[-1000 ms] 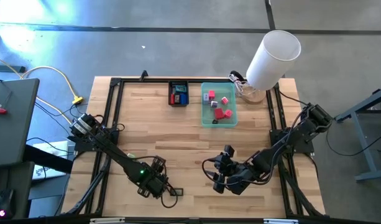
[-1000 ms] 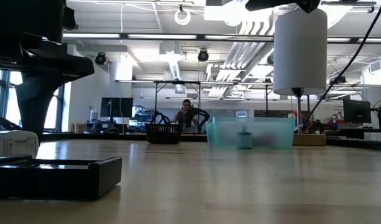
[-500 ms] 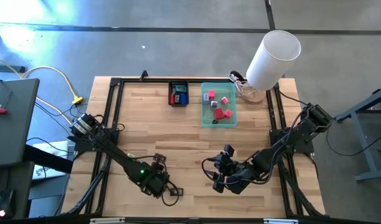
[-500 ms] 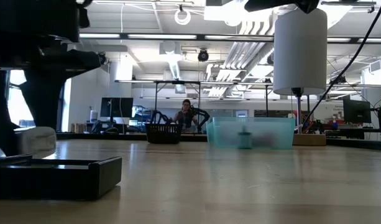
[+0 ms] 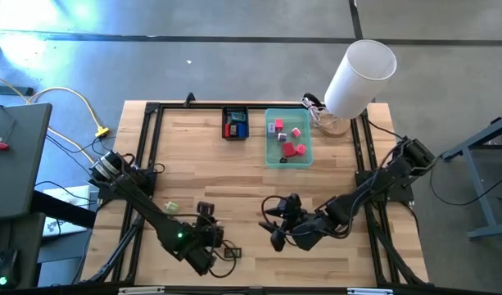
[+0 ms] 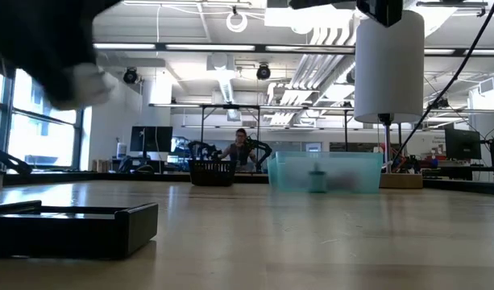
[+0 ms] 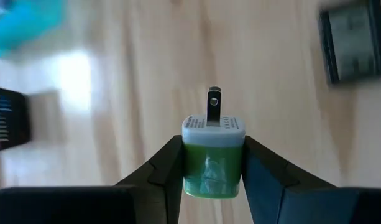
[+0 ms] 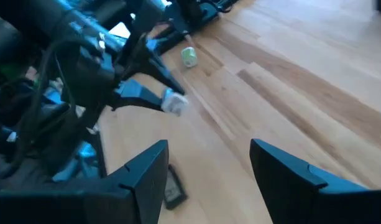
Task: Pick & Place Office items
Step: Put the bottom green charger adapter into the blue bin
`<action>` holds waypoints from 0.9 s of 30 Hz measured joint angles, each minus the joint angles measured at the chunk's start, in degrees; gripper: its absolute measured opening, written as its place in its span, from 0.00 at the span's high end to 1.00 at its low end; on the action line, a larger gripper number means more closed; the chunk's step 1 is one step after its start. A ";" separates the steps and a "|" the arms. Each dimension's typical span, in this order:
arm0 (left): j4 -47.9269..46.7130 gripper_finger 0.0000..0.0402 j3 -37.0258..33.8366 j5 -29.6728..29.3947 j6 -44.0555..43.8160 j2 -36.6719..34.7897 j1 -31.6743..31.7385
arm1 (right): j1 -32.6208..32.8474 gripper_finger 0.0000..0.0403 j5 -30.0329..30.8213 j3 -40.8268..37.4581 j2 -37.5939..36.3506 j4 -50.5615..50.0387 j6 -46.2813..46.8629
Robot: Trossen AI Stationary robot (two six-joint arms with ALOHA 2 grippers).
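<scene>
Green plug adapter (image 7: 213,158), white-faced with one prong showing, sits pinched by its flat sides in my left gripper (image 7: 212,163), above the table's (image 5: 234,176) near edge. I judge it light, rigid, slick plastic. Right gripper (image 8: 209,180) hangs spread, empty, nearby.

The tabletop (image 5: 234,176) is pale wood planking, framed by black rails, standing on a grey concrete floor (image 5: 193,49) crossed by dark seams. To the left sits a dark desk (image 5: 17,160) with yellow cables (image 5: 87,106) trailing beside it. Looking level across the wood, the hall beyond is open and industrial: white ducts and pipes (image 6: 311,32) overhead, long strip lights (image 6: 190,47), tall windows (image 6: 33,133) on the left, monitors (image 6: 150,138) far back, and a person (image 6: 243,149) seated there.
</scene>
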 joint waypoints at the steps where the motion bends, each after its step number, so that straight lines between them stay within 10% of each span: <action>1: -0.33 0.71 1.15 -1.43 -0.49 0.00 0.03 | 0.03 0.47 -0.35 -0.02 0.50 1.06 -0.22; 27: -0.29 0.69 8.24 -5.81 -7.94 0.02 6.70 | -5.39 0.47 -6.00 0.07 9.38 20.05 2.82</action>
